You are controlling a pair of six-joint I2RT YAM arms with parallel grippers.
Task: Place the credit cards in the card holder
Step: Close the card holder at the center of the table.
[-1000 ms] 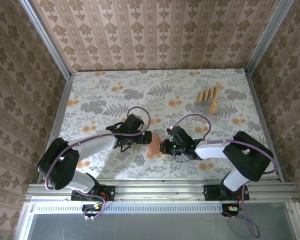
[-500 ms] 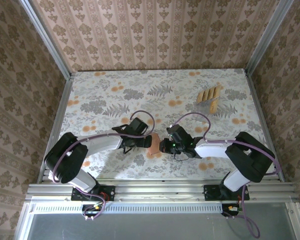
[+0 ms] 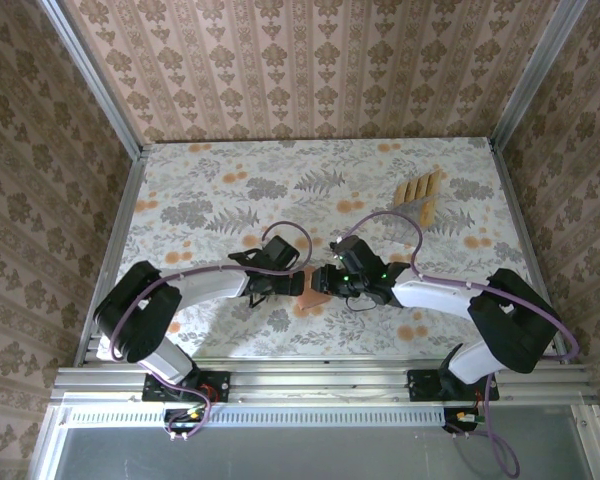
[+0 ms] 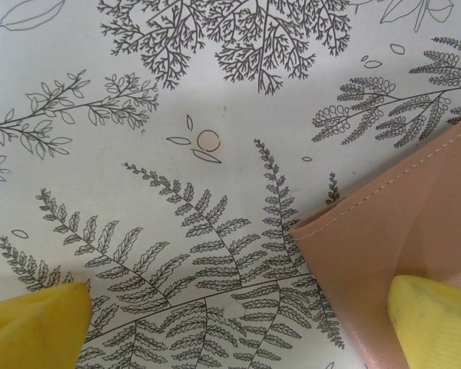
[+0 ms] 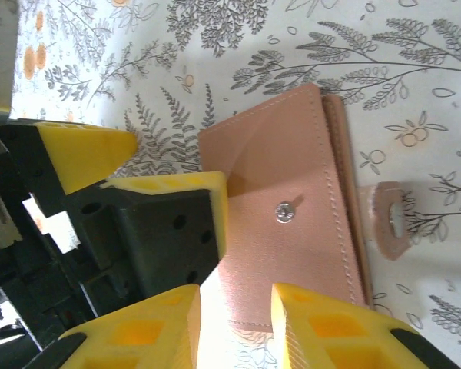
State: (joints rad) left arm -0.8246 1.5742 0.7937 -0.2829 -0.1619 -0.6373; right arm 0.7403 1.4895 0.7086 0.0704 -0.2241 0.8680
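My left gripper (image 4: 234, 319): jaws spread wide, one fingertip resting on a corner of the card holder (image 5: 284, 223). Holder is salmon-brown with stitched edges, a metal snap stud and a strap tab, lying flat near the table's front between my grippers. My right gripper (image 5: 237, 327): jaws slightly parted at its edge. Credit cards (image 3: 420, 195): tan, far right, well apart.

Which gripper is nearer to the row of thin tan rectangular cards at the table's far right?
Right. The right gripper sits near-left of the tan cards; the left gripper is farther left beyond it.
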